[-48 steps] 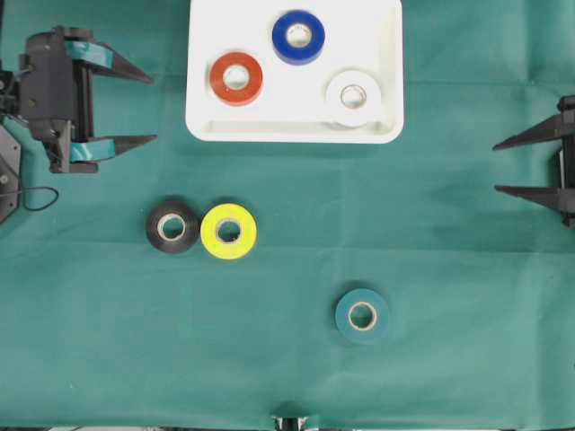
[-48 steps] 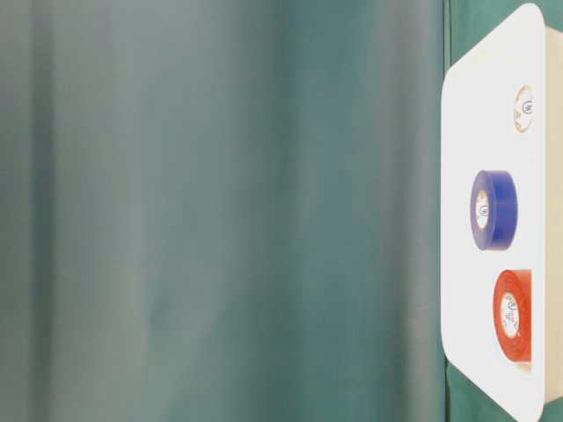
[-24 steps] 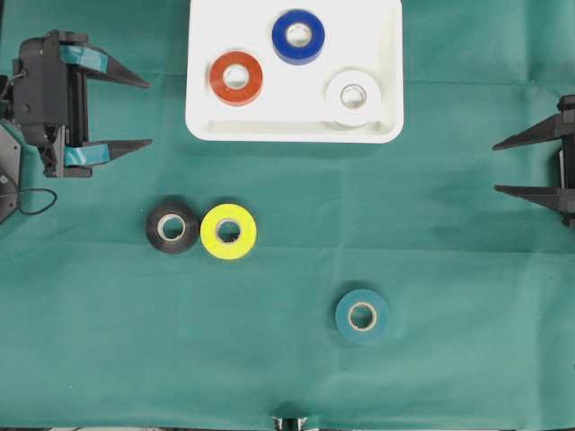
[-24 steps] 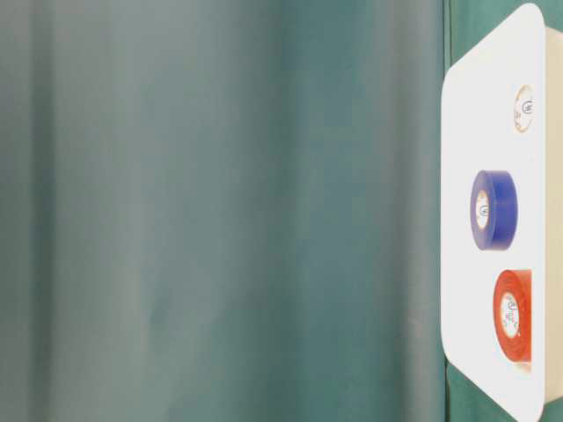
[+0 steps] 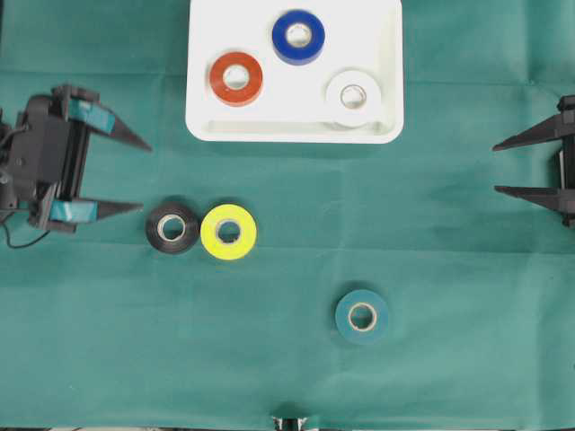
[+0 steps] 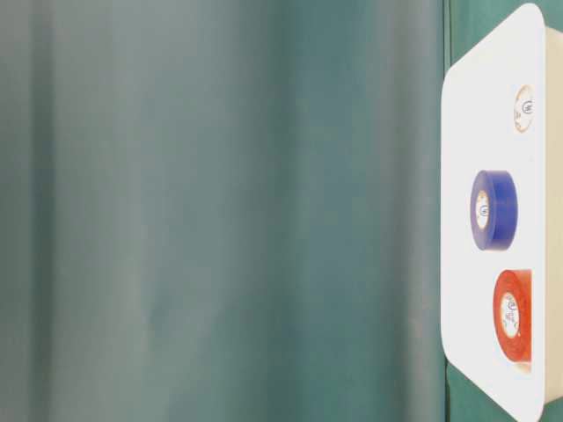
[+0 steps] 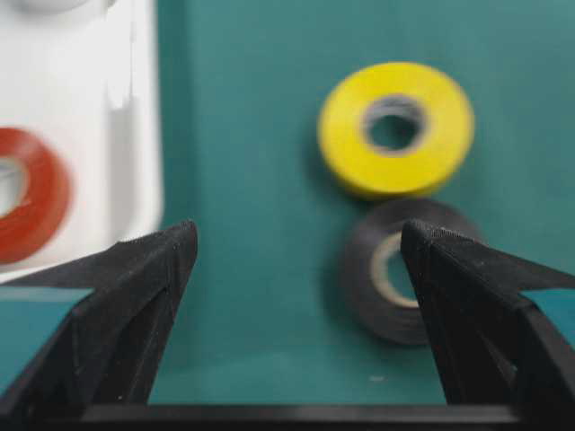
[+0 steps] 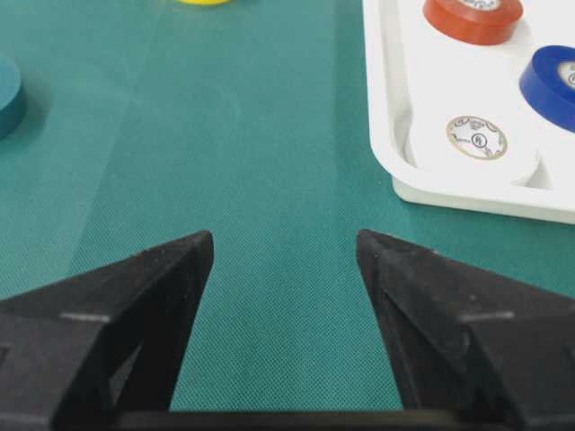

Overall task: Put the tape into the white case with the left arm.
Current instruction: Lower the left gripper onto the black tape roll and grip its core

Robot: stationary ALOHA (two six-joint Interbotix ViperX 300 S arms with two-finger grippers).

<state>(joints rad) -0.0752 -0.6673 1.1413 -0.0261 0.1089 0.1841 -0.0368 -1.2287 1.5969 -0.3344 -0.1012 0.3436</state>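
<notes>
The table-level view shows mostly blurred green cloth, with the white case (image 6: pixel 479 264) cut off at the right edge and only its blue, red and white rolls visible there. In the overhead view both arms are cropped at the frame sides. The white case (image 5: pixel 202 108), a shallow tray with rounded corners and a raised rim, lies at the far middle of the green cloth (image 5: pixel 449 359) and holds a red roll (image 5: pixel 236 78), a blue roll (image 5: pixel 298 37) and a white roll (image 5: pixel 353 97). Outside it, a black roll (image 5: pixel 172 227) and a yellow roll (image 5: pixel 228 232) touch side by side; a teal roll (image 5: pixel 362 316) lies nearer and to the right, well apart. The left gripper (image 5: pixel 144 176), teal-banded, is spread wide and empty, just left of the black roll. The right gripper (image 5: pixel 496 167) is likewise spread, holding nothing.
</notes>
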